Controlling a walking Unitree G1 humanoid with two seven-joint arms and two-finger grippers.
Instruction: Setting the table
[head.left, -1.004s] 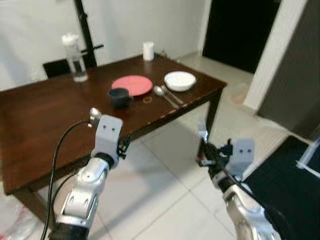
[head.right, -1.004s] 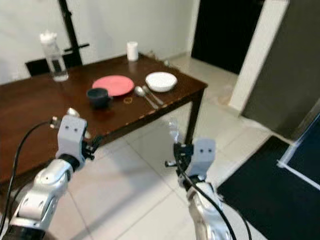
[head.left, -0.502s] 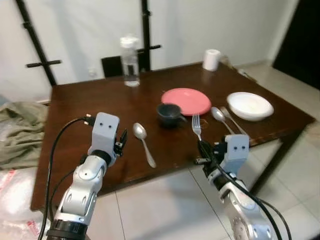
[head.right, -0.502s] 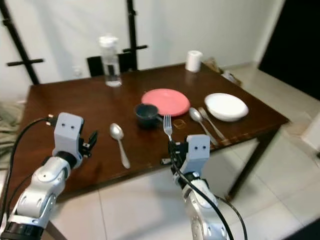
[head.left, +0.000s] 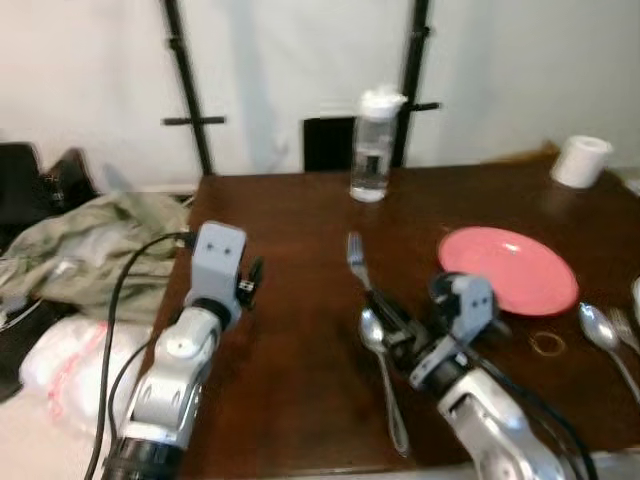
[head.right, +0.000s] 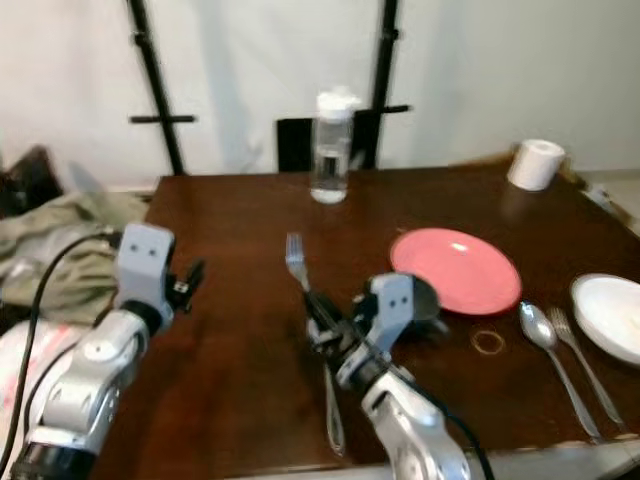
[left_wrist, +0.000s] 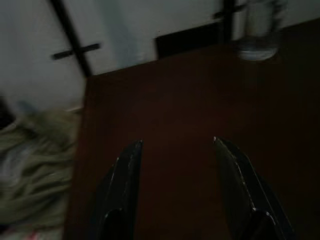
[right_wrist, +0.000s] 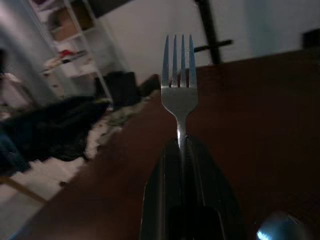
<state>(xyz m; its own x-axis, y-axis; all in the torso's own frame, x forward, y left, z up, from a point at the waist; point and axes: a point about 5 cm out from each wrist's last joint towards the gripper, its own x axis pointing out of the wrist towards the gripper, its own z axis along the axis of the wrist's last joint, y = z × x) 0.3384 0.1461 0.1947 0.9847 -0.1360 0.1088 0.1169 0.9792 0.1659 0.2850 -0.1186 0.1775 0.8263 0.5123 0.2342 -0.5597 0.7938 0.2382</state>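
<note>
Fingers of the right gripper (right_wrist: 182, 150) are pinching a fork (right_wrist: 179, 92) above the table (head.left: 290, 340); left gripper (left_wrist: 175, 150) is hovering spread wide near the table's edge.

table (head.left: 300, 250): dark reddish-brown wood
plate (head.left: 507, 269): coral pink, plain
fork (right_wrist: 179, 90): shiny silver
spoon (head.left: 383, 372): silver
bowl (head.right: 612, 314): white
paper roll (head.left: 582, 161): white
bottle (head.left: 371, 150): clear, whitish cap
cloth heap (head.left: 90, 248): olive-grey, possibly faded green
right gripper (right_wrist: 183, 150): black fingers
left gripper (left_wrist: 177, 165): black fingers
ring (head.left: 547, 344): golden
</note>
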